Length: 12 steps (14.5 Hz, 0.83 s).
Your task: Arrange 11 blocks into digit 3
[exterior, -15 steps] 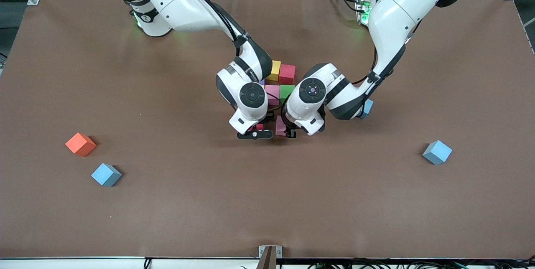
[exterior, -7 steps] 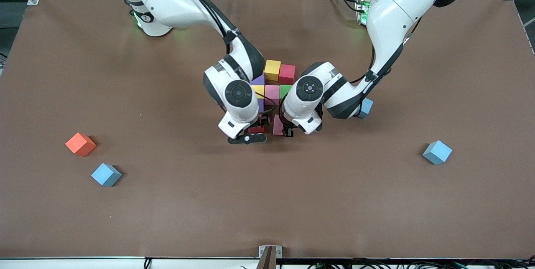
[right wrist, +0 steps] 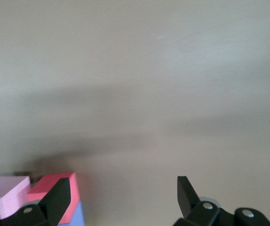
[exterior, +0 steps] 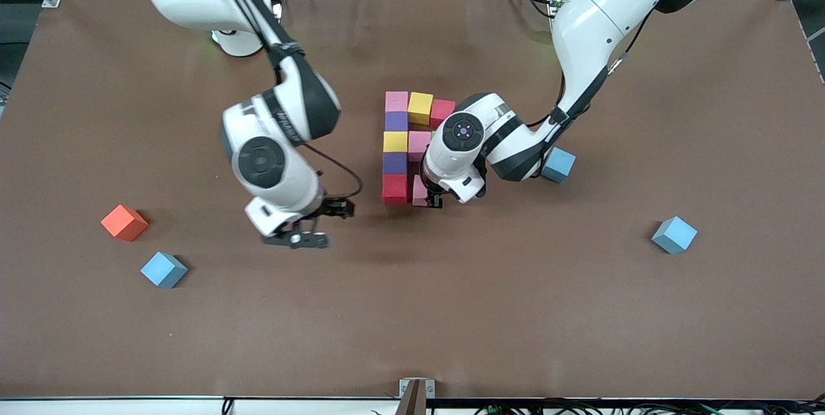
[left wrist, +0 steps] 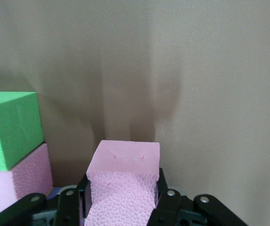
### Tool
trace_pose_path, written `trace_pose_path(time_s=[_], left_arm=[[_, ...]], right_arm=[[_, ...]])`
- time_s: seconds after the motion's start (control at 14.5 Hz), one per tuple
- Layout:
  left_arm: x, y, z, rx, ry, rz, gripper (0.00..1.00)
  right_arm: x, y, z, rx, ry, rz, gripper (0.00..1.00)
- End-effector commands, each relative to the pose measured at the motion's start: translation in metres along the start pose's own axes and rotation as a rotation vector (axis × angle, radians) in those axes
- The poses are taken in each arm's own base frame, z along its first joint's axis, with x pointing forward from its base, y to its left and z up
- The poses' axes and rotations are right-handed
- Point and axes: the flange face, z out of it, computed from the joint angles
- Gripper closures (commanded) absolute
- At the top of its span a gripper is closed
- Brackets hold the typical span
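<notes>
The blocks form a tight cluster mid-table: pink point(exterior: 396, 101), yellow point(exterior: 420, 107) and red point(exterior: 442, 112) in the row farthest from the front camera, then purple point(exterior: 396, 121), yellow point(exterior: 395, 141), purple point(exterior: 394, 162) and red point(exterior: 394, 188) in a column, with pink point(exterior: 419, 143) beside it. My left gripper point(exterior: 430, 200) is shut on a pink block point(exterior: 417, 191) point(left wrist: 123, 183), low and right beside that red block. The green block point(left wrist: 12, 127) shows only in the left wrist view. My right gripper point(exterior: 296, 238) point(right wrist: 123, 193) hangs open and empty over bare table.
A light blue cube point(exterior: 558, 164) lies by the left arm's forearm, another point(exterior: 674, 234) toward the left arm's end. An orange cube point(exterior: 124, 222) and a light blue cube point(exterior: 164, 269) lie toward the right arm's end. The left arm covers part of the cluster.
My right arm has drawn away from the red block toward its own end of the table. My left gripper has brought the pink block in beside the red block.
</notes>
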Motion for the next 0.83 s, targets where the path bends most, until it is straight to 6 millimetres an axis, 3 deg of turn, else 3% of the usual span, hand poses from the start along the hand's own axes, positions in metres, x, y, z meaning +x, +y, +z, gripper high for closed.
trace_pose_path(time_s=[0.0,0.14,0.34,0.55,0.76], left_arm=[[-0.013,0.009,0.006,-0.029,0.000,-0.039,0.78],[-0.013,0.009,0.011,-0.024,0.002,-0.041,0.78],[-0.020,0.002,0.012,-0.024,0.002,-0.029,0.78],[-0.019,0.002,0.017,-0.018,0.006,-0.035,0.78],[-0.019,0.002,0.016,-0.019,0.006,-0.034,0.78]], right_arm=[[0.018,0.065,-0.016,0.001,-0.042,0.080,0.00],[0.030,0.099,-0.033,0.014,-0.028,0.071,0.00],[0.038,0.171,-0.059,0.004,-0.073,-0.014,0.00],[0.035,0.247,-0.091,-0.038,-0.114,-0.056,0.00],[0.025,0.292,-0.120,-0.101,-0.119,-0.140,0.00]])
